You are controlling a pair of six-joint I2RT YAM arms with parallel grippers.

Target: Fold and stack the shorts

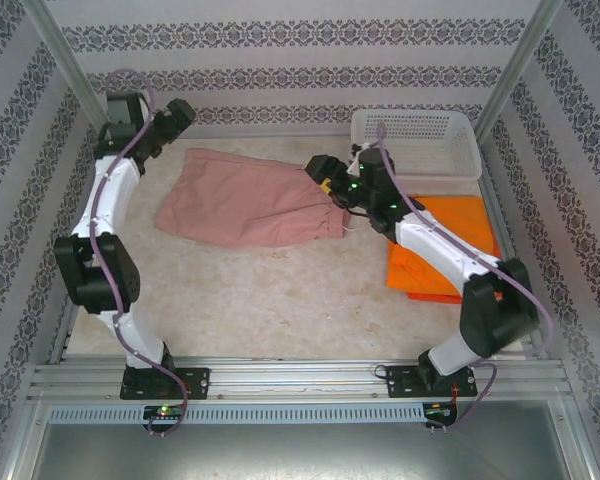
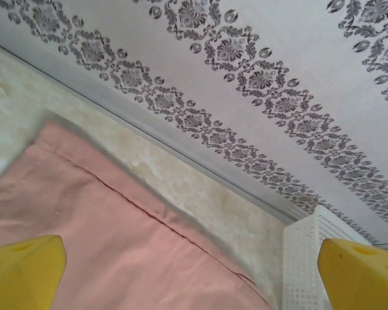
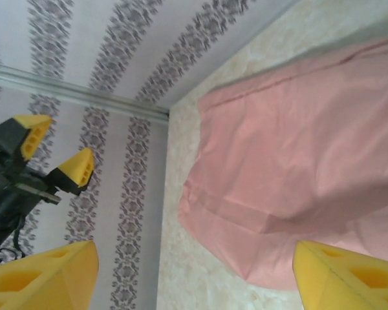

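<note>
The pink shorts (image 1: 250,205) lie spread flat on the table (image 1: 280,300), in its far half and left of the middle. One end reaches toward the far left corner and the gathered end points to the right. The cloth is mostly smooth, with a few soft creases. In the left wrist view a stitched hem runs across the pink shorts (image 2: 116,252), a little in from their edge. In the right wrist view a shallow fold crosses the pink shorts (image 3: 291,174) near the lower corner.

The orange shorts (image 1: 465,222) sit folded in a layered pile by the right edge of the table, well apart from the pink pair. The right arm crosses over them and hides part of the pile.

A white basket (image 1: 420,168) stands in the far right corner, just beyond the orange pile. Its perforated wall (image 2: 304,258) also shows close to the pink cloth's edge.

The left gripper (image 1: 177,115) hangs over the far left end of the pink shorts. Its yellow fingers (image 2: 26,271) are spread wide with nothing between them. The right gripper (image 1: 325,180) hovers at the gathered end. Its fingers (image 3: 42,278) are also parted and grip nothing. Patterned walls close in the table on three sides.
</note>
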